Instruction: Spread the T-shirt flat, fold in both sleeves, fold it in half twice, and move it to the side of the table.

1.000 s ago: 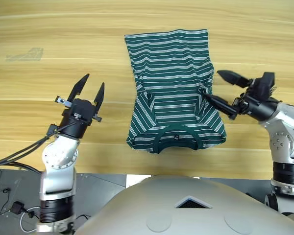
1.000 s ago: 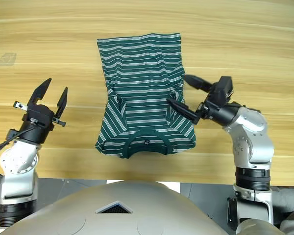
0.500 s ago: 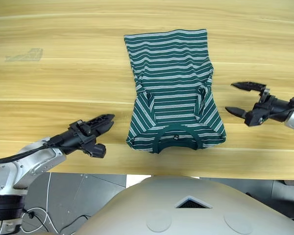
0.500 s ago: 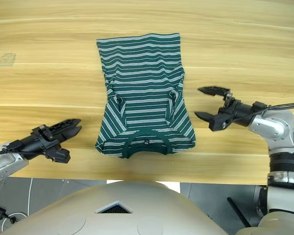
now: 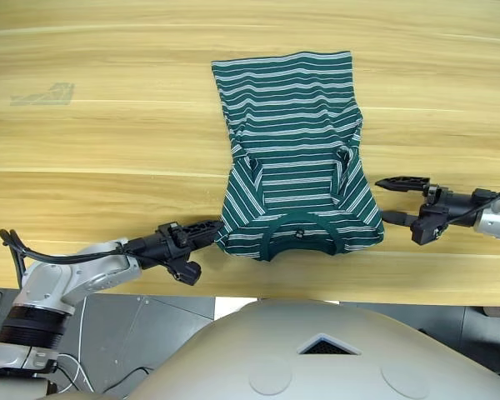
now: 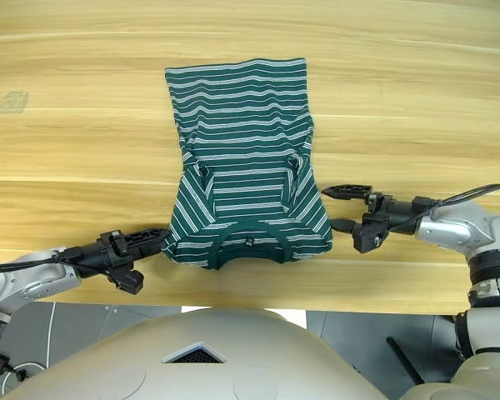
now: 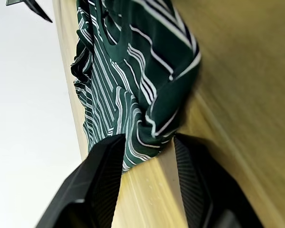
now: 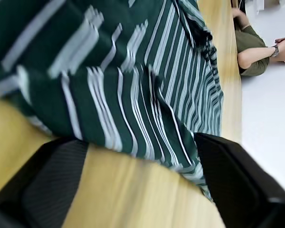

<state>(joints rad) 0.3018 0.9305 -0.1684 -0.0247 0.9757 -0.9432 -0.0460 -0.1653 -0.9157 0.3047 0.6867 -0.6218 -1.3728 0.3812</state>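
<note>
T-shirt [image 5: 296, 158] with green and white stripes lies in the middle of the frame on the desk [image 5: 108, 150], sleeves folded in, collar near the bottom. Left jaws sit at its lower left corner, open, with the cloth corner between them. Right jaws sit at its lower right edge, open wide, holding nothing

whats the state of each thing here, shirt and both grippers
T-shirt: flat on the table, both sleeves folded in, not yet folded in half.
Left gripper: open, straddling the shirt's near left corner.
Right gripper: open, at the shirt's near right edge.
</note>
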